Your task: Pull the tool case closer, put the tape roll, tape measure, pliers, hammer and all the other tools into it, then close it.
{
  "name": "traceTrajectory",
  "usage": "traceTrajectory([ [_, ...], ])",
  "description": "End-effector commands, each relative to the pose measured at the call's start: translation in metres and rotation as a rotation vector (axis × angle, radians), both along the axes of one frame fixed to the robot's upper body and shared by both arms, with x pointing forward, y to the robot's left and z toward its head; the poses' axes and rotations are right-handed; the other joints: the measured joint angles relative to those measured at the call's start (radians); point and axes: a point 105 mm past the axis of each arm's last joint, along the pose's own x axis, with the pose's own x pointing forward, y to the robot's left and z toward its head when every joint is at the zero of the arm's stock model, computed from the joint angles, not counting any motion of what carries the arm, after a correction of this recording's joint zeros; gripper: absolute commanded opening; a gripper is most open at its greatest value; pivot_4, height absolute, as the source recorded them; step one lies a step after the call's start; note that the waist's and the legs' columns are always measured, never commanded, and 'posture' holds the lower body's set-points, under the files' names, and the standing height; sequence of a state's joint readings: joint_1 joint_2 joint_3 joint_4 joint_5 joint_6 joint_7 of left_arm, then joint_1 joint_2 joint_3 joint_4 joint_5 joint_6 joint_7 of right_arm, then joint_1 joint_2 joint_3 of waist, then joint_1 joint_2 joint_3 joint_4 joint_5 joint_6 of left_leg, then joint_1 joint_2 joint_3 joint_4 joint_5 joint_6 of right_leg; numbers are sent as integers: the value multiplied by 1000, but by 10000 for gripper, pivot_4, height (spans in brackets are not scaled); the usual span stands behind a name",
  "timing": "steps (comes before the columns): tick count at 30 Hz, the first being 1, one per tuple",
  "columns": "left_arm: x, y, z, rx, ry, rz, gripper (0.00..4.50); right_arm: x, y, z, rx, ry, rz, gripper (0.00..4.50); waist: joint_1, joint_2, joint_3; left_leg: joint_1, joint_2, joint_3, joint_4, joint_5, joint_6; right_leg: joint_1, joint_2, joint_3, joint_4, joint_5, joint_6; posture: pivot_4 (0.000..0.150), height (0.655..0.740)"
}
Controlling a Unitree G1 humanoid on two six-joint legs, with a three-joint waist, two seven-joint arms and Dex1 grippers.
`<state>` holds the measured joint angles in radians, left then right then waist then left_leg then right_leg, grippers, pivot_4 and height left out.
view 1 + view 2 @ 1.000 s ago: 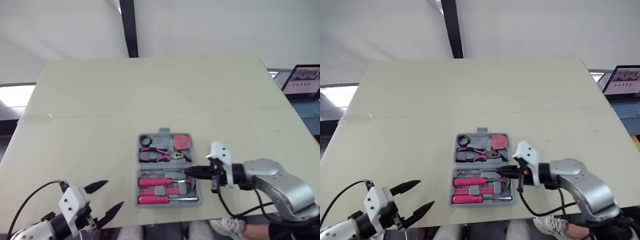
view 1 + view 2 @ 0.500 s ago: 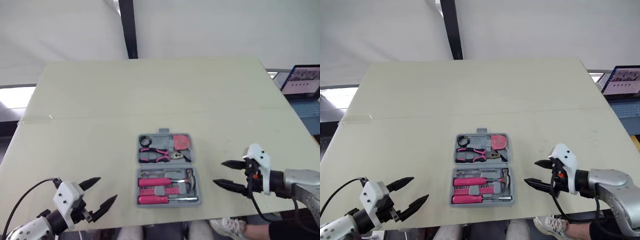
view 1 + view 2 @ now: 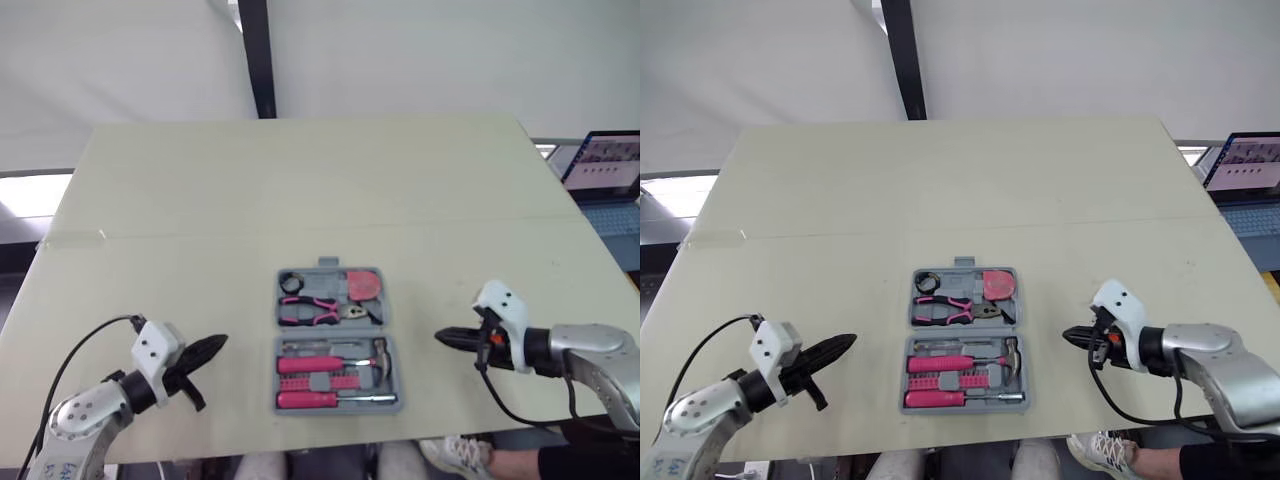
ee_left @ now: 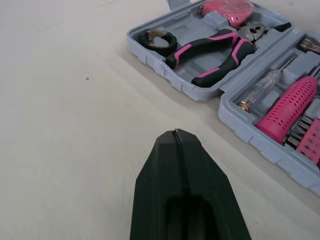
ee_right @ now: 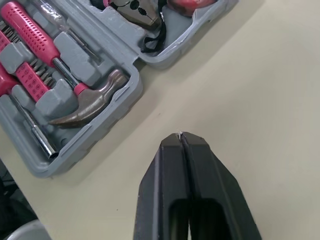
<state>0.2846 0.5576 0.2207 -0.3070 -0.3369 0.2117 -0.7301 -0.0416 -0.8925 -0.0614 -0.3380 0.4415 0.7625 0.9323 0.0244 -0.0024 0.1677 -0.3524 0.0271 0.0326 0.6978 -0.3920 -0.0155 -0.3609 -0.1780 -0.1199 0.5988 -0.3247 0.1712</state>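
Left gripper (image 3: pixel 212 347): pressed shut, nothing held, over the table (image 3: pixel 300 190).
Right gripper (image 3: pixel 443 337): pressed shut, nothing held.
Tool case (image 3: pixel 278 345): laid open between both grippers, touched by neither.
Tools: pliers (image 3: pixel 312 309) and hammer (image 3: pixel 379 353) seated inside.

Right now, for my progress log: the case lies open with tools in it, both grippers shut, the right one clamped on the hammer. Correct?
Not on the hammer. The right gripper is shut on nothing, over bare table beside the tool case; the hammer lies in its slot, as the right wrist view shows.
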Motion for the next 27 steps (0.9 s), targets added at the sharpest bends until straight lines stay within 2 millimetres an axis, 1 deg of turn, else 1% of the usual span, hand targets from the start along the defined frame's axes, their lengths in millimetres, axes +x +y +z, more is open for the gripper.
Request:
traceTrajectory([
  [1, 10, -10, 1, -3, 10, -29, 426, 8, 2, -1, -42, -33, 16, 0, 0, 0, 0, 0, 0, 0, 0, 0, 0, 0, 0, 0, 0, 0, 0, 1500, 7400],
  [3, 14, -13, -4, 51, 22, -60, 426, 14, 5, -5, -56, -32, 19, 0, -2, 0, 0, 0, 0, 0, 0, 0, 0, 0, 0, 0, 0, 0, 0, 1500, 7400],
  [9, 28, -28, -7, 67, 55, -127, 426, 26, 17, -16, -87, -12, 51, 0, -1, 0, 0, 0, 0, 0, 0, 0, 0, 0, 0, -1, 0, 0, 0, 1500, 7400],
  [13, 32, -35, -11, 75, 76, -162, 426, 35, 26, -19, -91, -11, 67, 0, -5, 1, 0, 0, 0, 0, 0, 0, 0, 0, 0, -1, 0, 0, 0, 1500, 7400],
  [21, 34, -41, -22, 86, 116, -188, 426, 39, 36, -22, -98, -7, 91, 0, -3, 1, 0, -1, 0, 0, 0, 0, 0, -1, 0, -1, 0, 0, 0, 1500, 7400],
  [27, 41, -49, -30, 97, 122, -213, 426, 38, 46, -23, -94, -2, 113, 0, -4, 1, 0, -1, 0, 0, 0, 0, 0, -1, 0, -1, 0, 0, 0, 1500, 7400],
])
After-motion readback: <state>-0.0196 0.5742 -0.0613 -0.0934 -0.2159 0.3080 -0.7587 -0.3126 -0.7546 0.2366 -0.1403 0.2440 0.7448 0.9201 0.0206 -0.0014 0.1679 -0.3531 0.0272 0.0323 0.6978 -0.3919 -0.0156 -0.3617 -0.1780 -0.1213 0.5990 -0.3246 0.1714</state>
